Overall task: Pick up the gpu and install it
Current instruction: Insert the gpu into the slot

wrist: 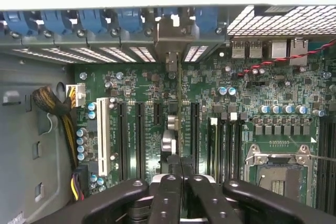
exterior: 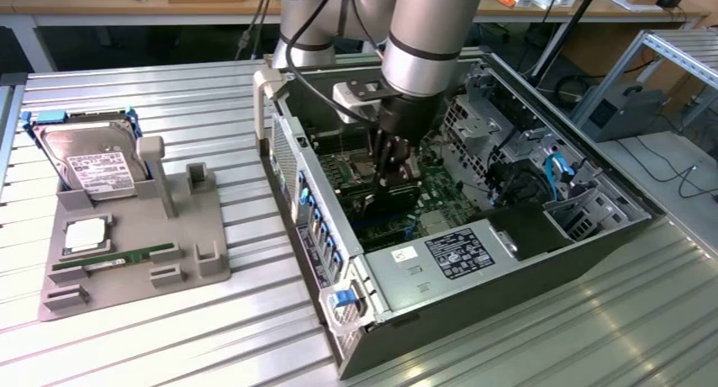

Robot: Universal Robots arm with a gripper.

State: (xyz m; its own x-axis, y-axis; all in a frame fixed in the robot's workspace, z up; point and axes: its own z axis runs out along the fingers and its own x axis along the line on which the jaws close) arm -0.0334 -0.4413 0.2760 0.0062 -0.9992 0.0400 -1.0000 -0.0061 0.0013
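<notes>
The open computer case (exterior: 336, 261) lies on the table, and my gripper (exterior: 395, 175) reaches down into it over the green motherboard (exterior: 432, 193). The gpu (exterior: 389, 205) is a thin dark card hanging below the fingers, just above the board. In the wrist view the gpu (wrist: 180, 103) appears edge-on. It runs from my gripper (wrist: 181, 184) toward the rear slot openings, where its silver bracket (wrist: 170, 32) sits among the blue latches. It stands over the expansion slots (wrist: 139, 129). The two black fingers (wrist: 167, 192) are pressed together on the card's edge.
A grey fixture (exterior: 134, 261) on the exterior view's left holds a silver hard drive (exterior: 96, 164), a CPU (exterior: 87, 234) and a green RAM stick (exterior: 113, 259). Inside the case are the power supply (exterior: 449, 257), drive cages (exterior: 493, 126), a CPU socket (wrist: 278, 169) and a yellow-black cable bundle (wrist: 65, 124).
</notes>
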